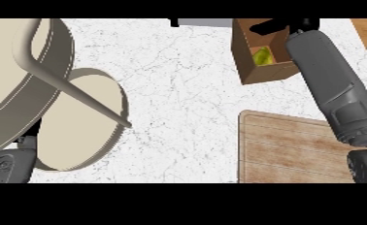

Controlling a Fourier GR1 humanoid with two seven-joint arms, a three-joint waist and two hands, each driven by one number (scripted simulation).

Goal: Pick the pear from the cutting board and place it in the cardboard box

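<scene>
- desk [179, 98]: white marbled top filling most of the frame.
- beige round vessel [32, 73]: at the upper left, running off the left edge, with pale stripes along its rim wall.
- beige plate [79, 122]: at the lower left, just under the vessel and overlapping it in the view.
- cutting board [287, 151]: light wood with rounded corners, at the lower right, cut off by the bottom edge.
- right forearm [329, 83]: grey, slanting from the lower right corner up to the upper right, passing over the board's right end and the box's right side.
- cardboard box [272, 72]: brown and open-topped, at the upper right, near the board's upper edge but apart from it; it holds the pear.
- beige bar [86, 98]: thin and curved, crossing over the vessel and the plate.
- left forearm [14, 166]: dark grey, in the lower left corner.
- right robot hand [290, 25]: black, over the box's far rim at the top of the frame, released and holding nothing.
- pear [263, 56]: yellow-green, lying inside the box below the right robot hand and apart from it.
- left robot hand [28, 142]: only a dark sliver shows behind the plate; cannot tell its state.
</scene>
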